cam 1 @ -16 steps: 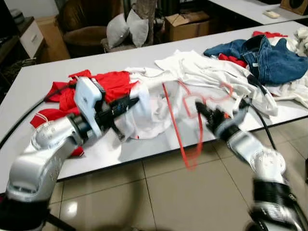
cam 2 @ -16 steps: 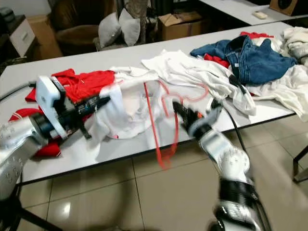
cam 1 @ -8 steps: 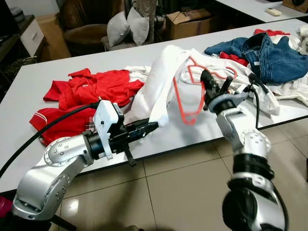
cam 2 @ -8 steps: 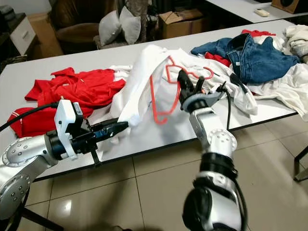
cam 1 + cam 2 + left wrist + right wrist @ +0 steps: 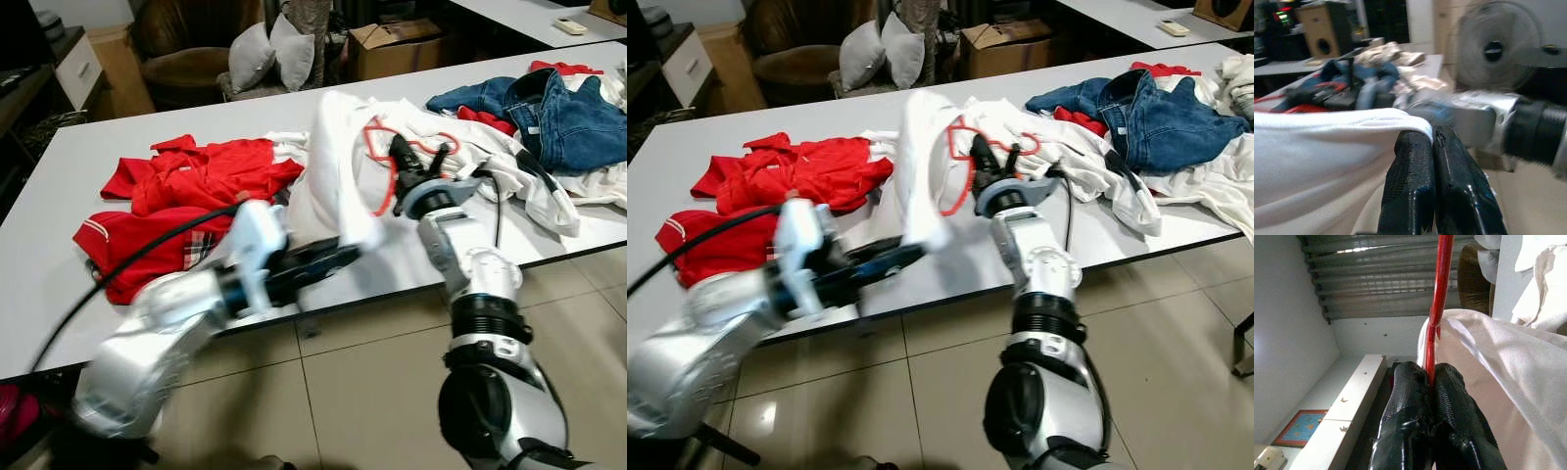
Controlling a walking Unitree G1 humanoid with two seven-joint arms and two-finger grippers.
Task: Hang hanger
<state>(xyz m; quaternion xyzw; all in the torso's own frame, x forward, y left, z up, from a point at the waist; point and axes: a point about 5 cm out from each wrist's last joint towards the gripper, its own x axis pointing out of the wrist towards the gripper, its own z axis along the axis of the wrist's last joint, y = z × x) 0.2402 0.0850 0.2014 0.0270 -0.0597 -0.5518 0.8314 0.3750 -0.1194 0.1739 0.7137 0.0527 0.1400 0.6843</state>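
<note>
Right wrist view: the right gripper is clenched on the thin red hanger, the rod running out from between its black fingers, with the white garment draped just beside it.
Left wrist view: the left gripper has its fingers pressed together, pinching the hem of the white garment; the picture is blurred.
Hanger location: in the right eye view the hanger is raised above the worktop, partly inside the white garment, which hangs over it.
Right gripper position: roughly level over the near half of the worktop, among white cloth.
Left gripper position: low, by the worktop's near edge, holding the garment's lower end; the arm is blurred.
Other clothes: red clothes lie on the robot's left of the worktop, blue jeans on its right, more white cloth between.
Background: two grey cushions and a cardboard box beyond the worktop.
Floor: beige tiles.
</note>
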